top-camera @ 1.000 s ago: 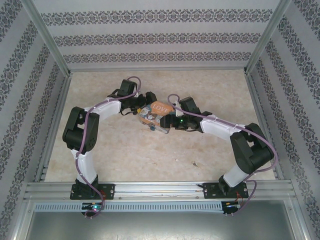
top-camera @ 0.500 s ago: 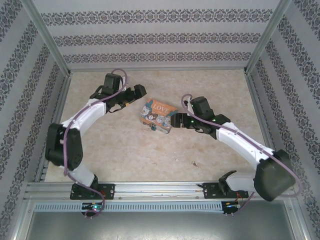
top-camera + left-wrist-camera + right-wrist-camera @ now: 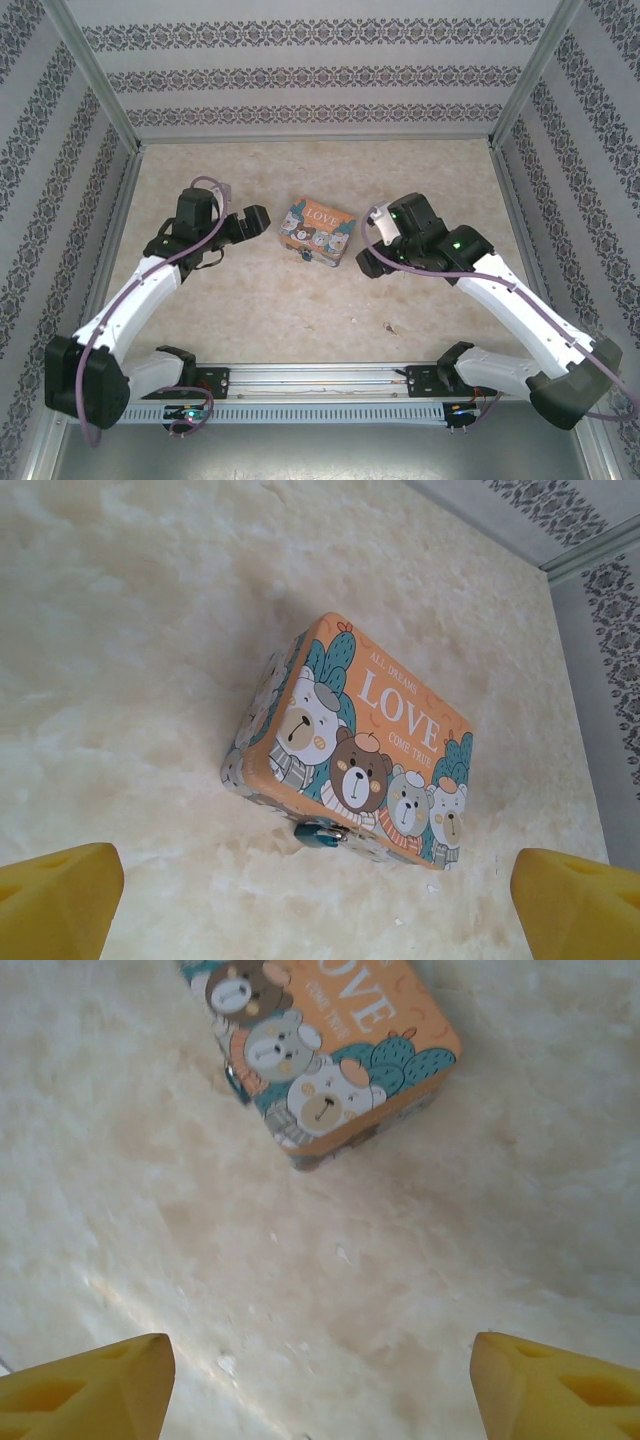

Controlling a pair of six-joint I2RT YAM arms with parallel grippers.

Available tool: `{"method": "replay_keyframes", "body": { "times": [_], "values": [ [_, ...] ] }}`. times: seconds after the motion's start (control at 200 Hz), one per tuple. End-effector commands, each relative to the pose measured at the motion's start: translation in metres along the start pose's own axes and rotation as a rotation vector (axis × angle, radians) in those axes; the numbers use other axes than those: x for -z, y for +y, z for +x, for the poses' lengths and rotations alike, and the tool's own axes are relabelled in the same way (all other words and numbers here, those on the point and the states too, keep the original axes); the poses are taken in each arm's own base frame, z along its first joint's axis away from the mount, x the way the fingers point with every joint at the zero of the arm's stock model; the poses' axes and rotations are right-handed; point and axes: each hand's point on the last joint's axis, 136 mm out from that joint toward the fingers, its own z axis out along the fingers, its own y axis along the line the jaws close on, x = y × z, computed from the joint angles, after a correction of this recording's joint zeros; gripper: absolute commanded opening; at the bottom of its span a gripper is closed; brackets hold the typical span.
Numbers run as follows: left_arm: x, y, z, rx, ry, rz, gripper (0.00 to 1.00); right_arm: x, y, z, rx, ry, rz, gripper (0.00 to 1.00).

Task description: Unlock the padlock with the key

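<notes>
The small teal padlock with its silvery shackle hangs on the front edge of the cartoon-bear "LOVE" tin; from above, the padlock sits at the near side of the tin. My left gripper hovers back from the tin, yellow fingers wide open and empty; from above, this gripper is left of the tin. My right gripper is open and empty over bare table, with the tin ahead of it. A tiny dark sliver, possibly the key, lies alone near the front.
Patterned walls and metal posts close in the marbled table on three sides. An aluminium rail carries both arm bases at the near edge. Bare table lies all round the tin.
Both grippers were at the tin a second ago. Both have since pulled away, the left arm to the left, the right arm to the right, leaving the tin uncovered.
</notes>
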Motion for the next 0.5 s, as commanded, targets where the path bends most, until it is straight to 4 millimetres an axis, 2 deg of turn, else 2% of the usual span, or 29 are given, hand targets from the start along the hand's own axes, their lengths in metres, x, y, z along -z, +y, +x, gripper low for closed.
{"method": "replay_keyframes", "body": {
  "times": [0.0, 0.105, 0.23, 0.495],
  "values": [
    [0.012, 0.013, 0.008, -0.037, -0.019, -0.056, 0.99, 0.001, -0.004, 0.045, 0.241, 0.255, 0.024, 0.77],
    [0.019, 0.020, 0.016, -0.042, -0.018, -0.080, 0.99, -0.005, -0.002, 0.077, 0.356, 0.449, -0.001, 0.77],
    [0.024, 0.027, 0.026, -0.037, -0.008, -0.097, 0.99, -0.013, -0.008, 0.109, 0.391, 0.626, 0.004, 0.74],
    [0.032, 0.035, 0.035, -0.020, -0.020, -0.115, 0.99, -0.040, -0.005, 0.154, 0.453, 0.821, -0.013, 0.64]
  ]
}}
